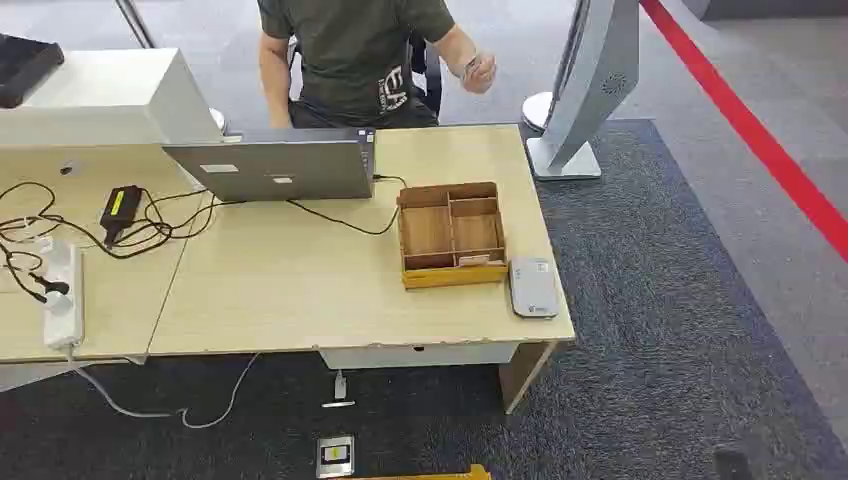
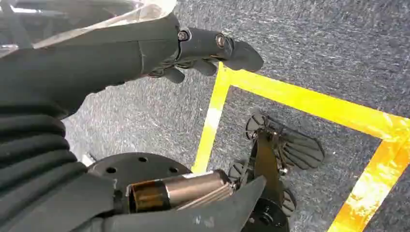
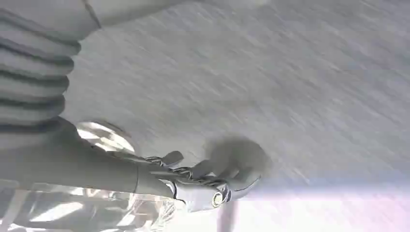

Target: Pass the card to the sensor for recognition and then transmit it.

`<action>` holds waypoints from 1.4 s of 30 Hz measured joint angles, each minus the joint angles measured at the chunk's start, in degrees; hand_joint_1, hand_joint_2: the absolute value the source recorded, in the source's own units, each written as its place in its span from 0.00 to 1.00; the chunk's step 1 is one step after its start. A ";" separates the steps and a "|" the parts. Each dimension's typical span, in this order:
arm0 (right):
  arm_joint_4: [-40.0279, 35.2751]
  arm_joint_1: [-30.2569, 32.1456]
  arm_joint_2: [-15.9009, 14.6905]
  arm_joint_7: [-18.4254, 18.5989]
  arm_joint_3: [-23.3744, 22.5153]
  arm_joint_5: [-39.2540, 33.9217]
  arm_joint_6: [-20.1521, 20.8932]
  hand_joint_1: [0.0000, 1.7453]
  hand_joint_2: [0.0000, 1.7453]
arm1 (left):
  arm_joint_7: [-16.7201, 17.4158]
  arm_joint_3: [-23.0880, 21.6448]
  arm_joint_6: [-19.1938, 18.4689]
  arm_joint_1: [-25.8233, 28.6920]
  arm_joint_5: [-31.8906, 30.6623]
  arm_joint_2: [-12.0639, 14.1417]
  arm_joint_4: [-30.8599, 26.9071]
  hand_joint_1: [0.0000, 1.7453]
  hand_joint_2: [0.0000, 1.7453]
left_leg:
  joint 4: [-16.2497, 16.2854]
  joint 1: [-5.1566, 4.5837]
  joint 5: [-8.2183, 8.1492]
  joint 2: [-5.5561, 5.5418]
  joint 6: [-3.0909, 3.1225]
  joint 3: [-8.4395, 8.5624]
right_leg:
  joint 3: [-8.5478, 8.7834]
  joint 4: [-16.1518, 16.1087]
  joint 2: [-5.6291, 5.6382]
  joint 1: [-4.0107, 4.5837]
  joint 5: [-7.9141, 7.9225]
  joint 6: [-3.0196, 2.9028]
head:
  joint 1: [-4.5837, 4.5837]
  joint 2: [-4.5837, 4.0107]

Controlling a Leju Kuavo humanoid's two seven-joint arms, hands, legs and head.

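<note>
A wooden tray (image 1: 451, 234) with several compartments stands on the right part of the light wood table (image 1: 300, 290). A pale card (image 1: 478, 260) lies in its front slot. Just right of the tray, near the table's front right corner, lies the grey card sensor (image 1: 533, 287). My left hand (image 2: 193, 53) hangs over dark carpet with yellow tape lines, holding nothing, its fingers loosely apart. My right hand (image 3: 193, 179) hangs over grey carpet in a blurred picture, and nothing is in it either.
A person (image 1: 350, 60) sits behind the table with one hand (image 1: 480, 70) raised. A grey laptop (image 1: 275, 165) stands at the back, with cables, a black adapter (image 1: 120, 208) and a white power strip (image 1: 62, 295) to the left. A white stand (image 1: 585, 90) rises at the back right.
</note>
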 joint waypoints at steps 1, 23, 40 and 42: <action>-0.33 -1.28 -1.28 -1.22 -0.04 -0.02 0.42 0.00 1.00 | 0.02 -0.05 -0.06 -0.03 -0.07 0.04 0.00 0.00 0.00 | 0.00 -0.02 0.00 0.05 0.00 0.03 | -0.02 0.00 0.08 -0.03 0.01 0.01 | 0.04 0.00; -34.35 -7.13 -14.98 21.79 32.89 -49.25 6.10 0.00 1.00 | 0.00 -2.17 -1.86 -0.37 -2.38 0.35 0.00 0.00 1.00 | 0.00 -0.17 0.14 -0.03 0.12 -0.16 | -0.05 0.08 -0.04 -0.16 0.12 0.13 | 0.09 0.00; -65.14 -26.36 -14.00 44.43 82.22 -33.45 14.38 0.00 1.00 | -0.74 -5.75 -4.11 -1.03 -4.87 0.35 0.00 0.00 1.00 | -0.01 -0.02 0.51 -0.27 0.04 -0.25 | -0.23 0.27 -0.24 -0.09 0.23 0.08 | 0.00 0.00; -64.37 -28.65 -12.61 43.84 86.47 -31.36 13.43 0.00 1.00 | -0.66 -5.95 -4.11 -1.08 -5.42 0.35 0.00 0.00 1.00 | 0.00 -0.02 0.51 -0.26 0.04 -0.24 | -0.25 0.27 -0.24 -0.07 0.23 0.08 | -0.02 0.00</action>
